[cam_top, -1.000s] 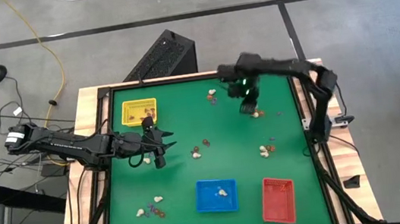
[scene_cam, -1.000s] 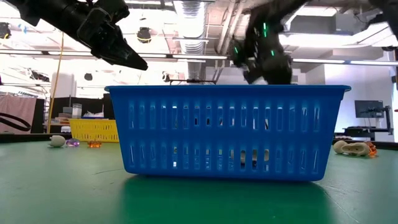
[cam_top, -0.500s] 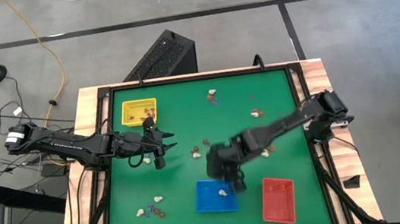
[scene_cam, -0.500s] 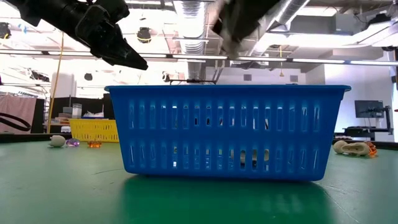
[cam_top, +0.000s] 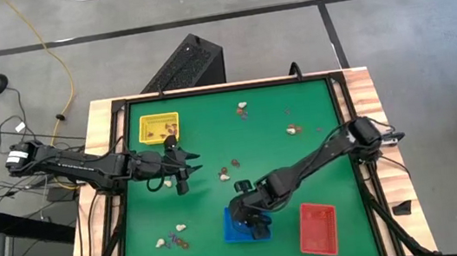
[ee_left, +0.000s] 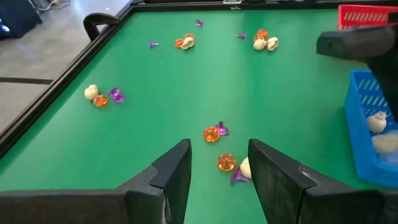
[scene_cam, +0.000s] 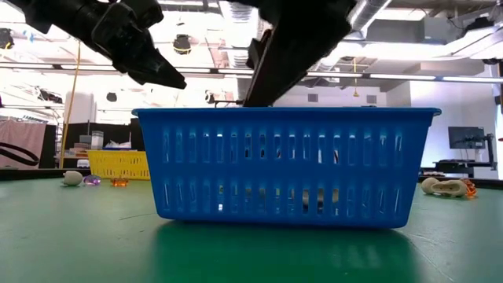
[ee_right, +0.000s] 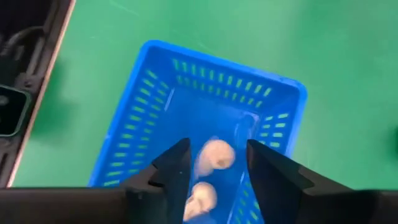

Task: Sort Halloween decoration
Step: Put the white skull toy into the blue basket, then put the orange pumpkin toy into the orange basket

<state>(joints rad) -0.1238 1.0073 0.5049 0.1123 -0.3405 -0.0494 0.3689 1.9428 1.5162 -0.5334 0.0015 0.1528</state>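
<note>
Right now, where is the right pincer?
In the high view the right pincer hangs over the blue tray, left of the red tray.

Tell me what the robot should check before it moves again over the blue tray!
1. Right gripper above the blue slotted plastic tray: ok.
2. Right gripper's fingers apart: ok, gap shows between them.
3. Nothing stuck in that gap: cannot tell; a whitish-cream trinket shows there, apparently falling or lying in the tray.
4. Another whitish-cream trinket in the tray: ok.
5. Left gripper out of the way: ok, it hangs with fingers apart near the yellow plastic tray.
6. More to sort: ok, an orange trinket lies on the green table.
</note>
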